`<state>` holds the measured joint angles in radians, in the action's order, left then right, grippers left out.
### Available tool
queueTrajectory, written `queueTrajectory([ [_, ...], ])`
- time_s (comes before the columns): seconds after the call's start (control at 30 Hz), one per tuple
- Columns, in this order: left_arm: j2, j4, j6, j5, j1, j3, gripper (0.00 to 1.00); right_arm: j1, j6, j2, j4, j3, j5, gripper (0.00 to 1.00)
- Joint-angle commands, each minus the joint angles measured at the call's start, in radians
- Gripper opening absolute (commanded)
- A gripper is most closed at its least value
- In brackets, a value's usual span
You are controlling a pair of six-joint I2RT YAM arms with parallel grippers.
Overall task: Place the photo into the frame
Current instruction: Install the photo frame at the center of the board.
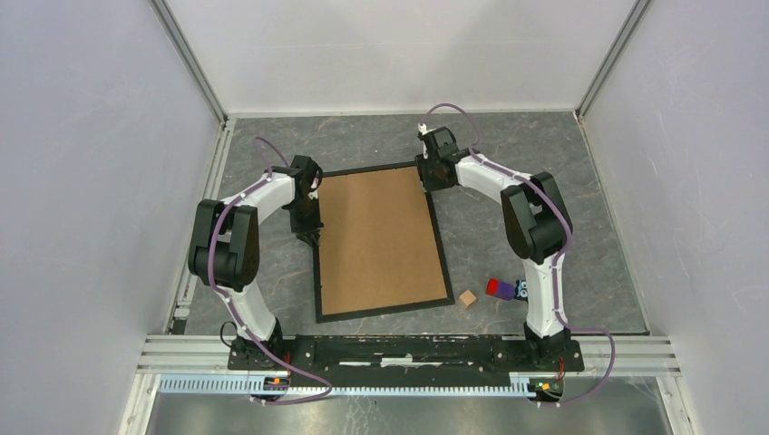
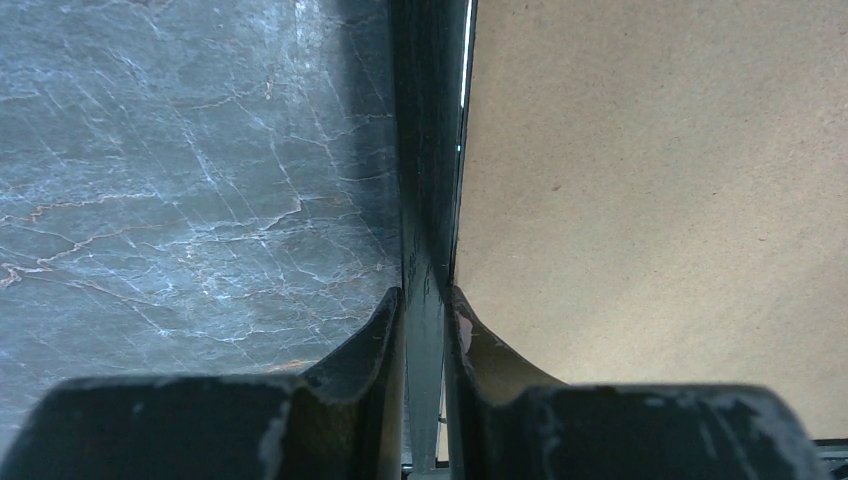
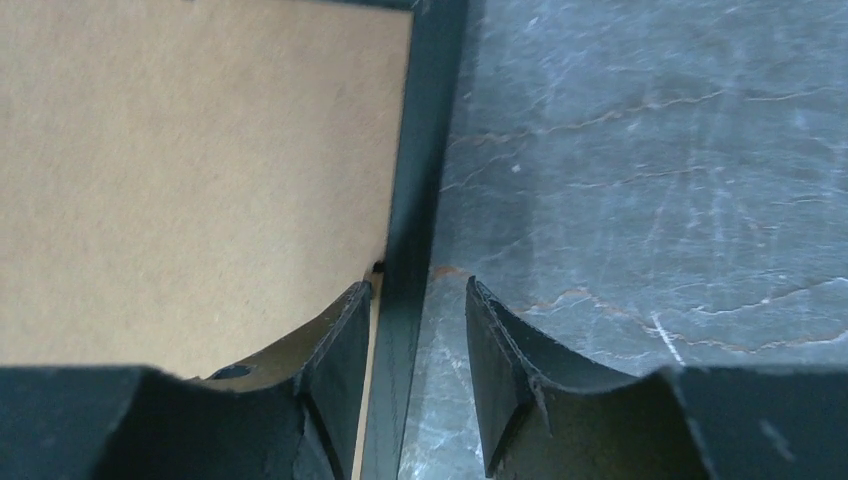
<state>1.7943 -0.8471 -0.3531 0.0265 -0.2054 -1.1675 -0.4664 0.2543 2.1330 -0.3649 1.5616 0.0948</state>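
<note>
1. The frame lies flat on the grey marbled table between the arms (brown backing board filling it);
2. Left gripper: jaws clamped on the frame's left rail;
3. Right gripper: straddles the right rail near the far corner, jaws apart;
4. Wooden cube and red-purple toy sit near the frame's near right corner.

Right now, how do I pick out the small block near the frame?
Find the big black frame lying flat and go to its near right corner. Just beyond that corner sits a small cube, apart from the frame. Unlike the red and purple object on its right, it is plain tan.
</note>
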Motion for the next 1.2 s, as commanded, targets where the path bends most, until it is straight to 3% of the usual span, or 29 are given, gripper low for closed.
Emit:
queueTrajectory([
  [0.0, -0.010, 0.002, 0.036, 0.004, -0.013, 0.000, 0.06, 0.016, -0.063, -0.028, -0.169, 0.041, -0.200, 0.50],
  [0.13, -0.014, -0.001, 0.037, -0.007, -0.017, 0.002, 0.06, 0.101, 0.004, -0.186, -0.039, -0.036, -0.347, 0.61],
  [0.3, -0.011, -0.005, 0.038, -0.013, -0.026, -0.001, 0.06, 0.178, 0.045, -0.287, 0.075, -0.139, -0.381, 0.64],
  [0.47, -0.002, -0.008, 0.043, -0.023, -0.039, -0.001, 0.07, 0.185, 0.045, -0.215, 0.087, -0.133, -0.415, 0.57],
  [0.93, 0.030, -0.019, 0.053, -0.023, -0.097, -0.020, 0.07, 0.101, 0.041, -0.210, 0.164, -0.346, -0.298, 0.53],
  [1.17, 0.064, -0.070, 0.026, -0.020, -0.157, -0.093, 0.07, 0.044, 0.126, -0.359, 0.244, -0.613, -0.194, 0.44],
])
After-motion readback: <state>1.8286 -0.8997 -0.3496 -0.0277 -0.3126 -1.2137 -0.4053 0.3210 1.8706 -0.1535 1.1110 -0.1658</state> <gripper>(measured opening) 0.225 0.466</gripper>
